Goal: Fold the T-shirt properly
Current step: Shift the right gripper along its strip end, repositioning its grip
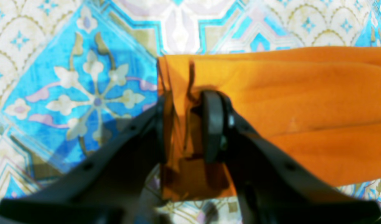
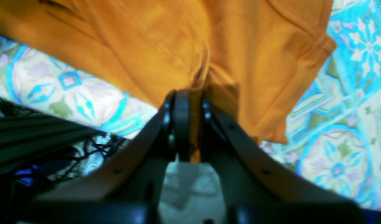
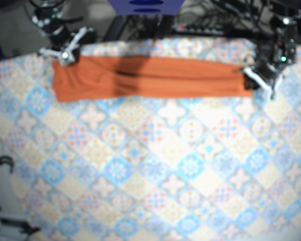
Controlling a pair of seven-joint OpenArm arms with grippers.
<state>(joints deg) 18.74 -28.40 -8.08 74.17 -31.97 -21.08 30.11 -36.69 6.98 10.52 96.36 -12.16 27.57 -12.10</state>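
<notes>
Overhead base; wrists close on T-shirt (image 3: 155,79)

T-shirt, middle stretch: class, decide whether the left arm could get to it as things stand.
Probably yes: the left hand is part open around one end of the T-shirt, so it need not let go first. Nothing blocks the way.

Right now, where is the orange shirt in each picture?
Left wrist: shirt fills the right half, its end in the left pincer.
Right wrist: shirt across the top, its edge in the right pincer.
Base: shirt is a long strip near the top.
Shared landmark: the blue tiled cloth under it.
</notes>
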